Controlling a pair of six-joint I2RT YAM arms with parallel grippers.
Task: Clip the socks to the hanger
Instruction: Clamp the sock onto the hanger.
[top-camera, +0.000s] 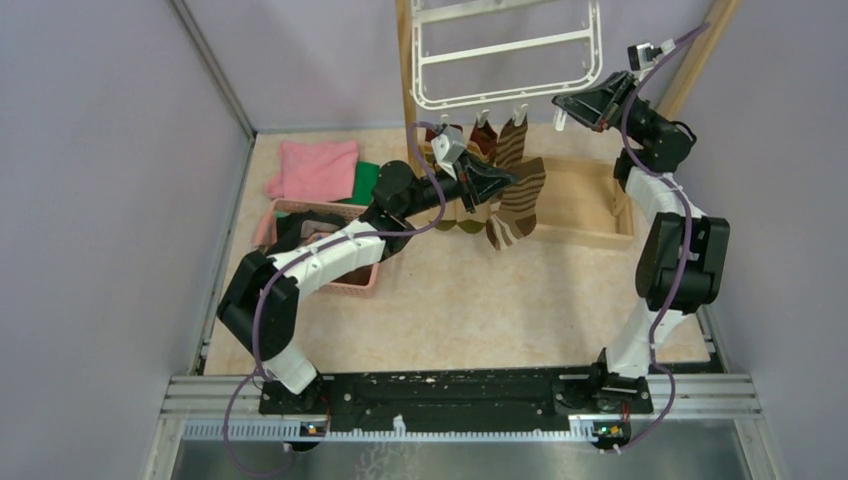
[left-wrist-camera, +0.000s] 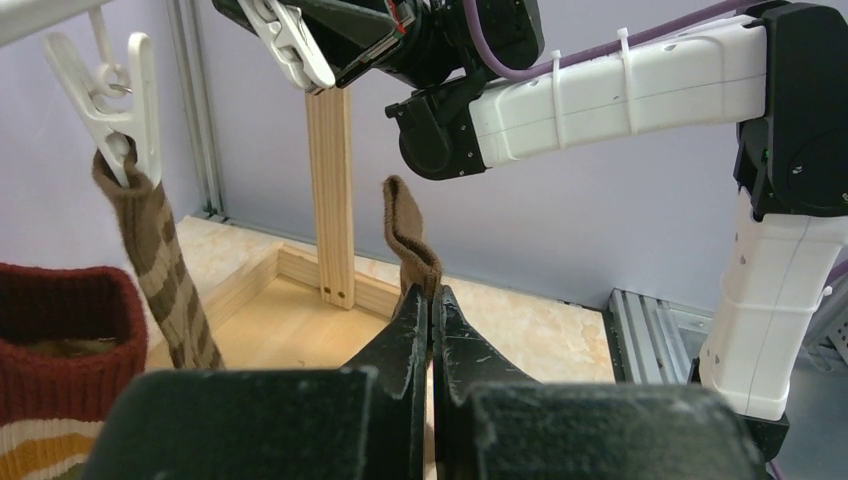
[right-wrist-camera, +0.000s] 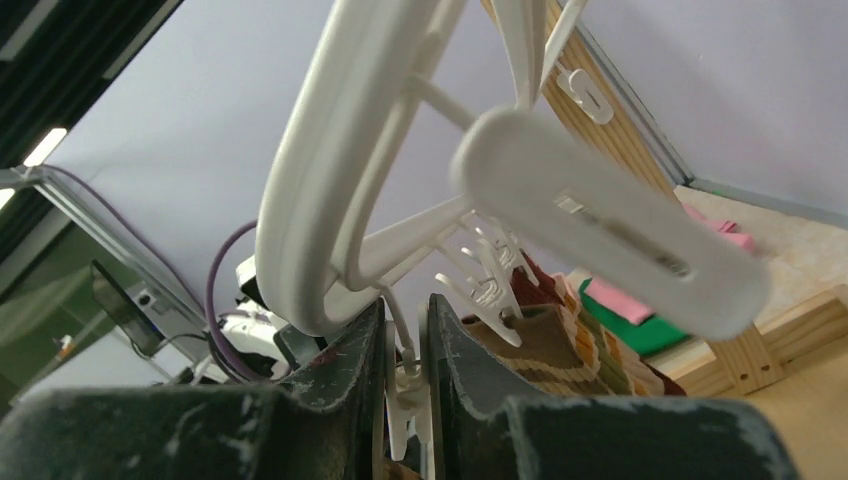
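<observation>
Left jaws pinch sock (left-wrist-camera: 406, 232); right jaws grip hanger clip (left-wrist-camera: 291, 45); arms raised

Left arm (top-camera: 330, 255) and right arm (top-camera: 655, 200): white shells, chunky black joints, purple cables (top-camera: 683, 262) zip-tied on, scuffed black fingers (right-wrist-camera: 335, 400).

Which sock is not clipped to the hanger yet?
The brown sock pinched in the left gripper: its cuff stands free, while the other socks hang from clips on the hanger.
</observation>
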